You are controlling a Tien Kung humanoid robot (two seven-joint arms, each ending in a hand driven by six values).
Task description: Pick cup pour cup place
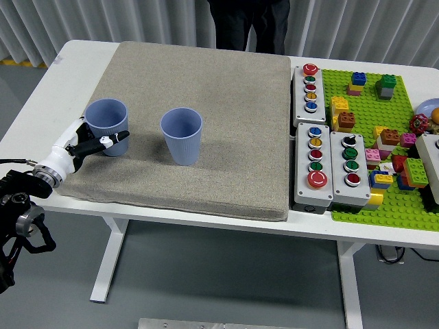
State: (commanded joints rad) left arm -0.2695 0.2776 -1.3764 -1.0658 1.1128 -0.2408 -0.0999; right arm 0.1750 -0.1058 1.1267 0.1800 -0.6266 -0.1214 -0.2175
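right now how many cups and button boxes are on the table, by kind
blue cups: 2, left cup with the left hand around it, and middle cup
button boxes: 4, far box, near-left box, near-right box, box cut off at the right edge
total: 6

The two blue cups, left [106, 126] and right [182, 136], look like matt, ribbed plastic, standing on a coarse woven grey-beige cloth mat [226, 123] over a smooth white table [41, 89]. The left hand [86, 142] has glossy white and black plastic shells. To the right lie hard plastic button boxes [310, 88] and a studded, shiny green baseplate [405, 103].
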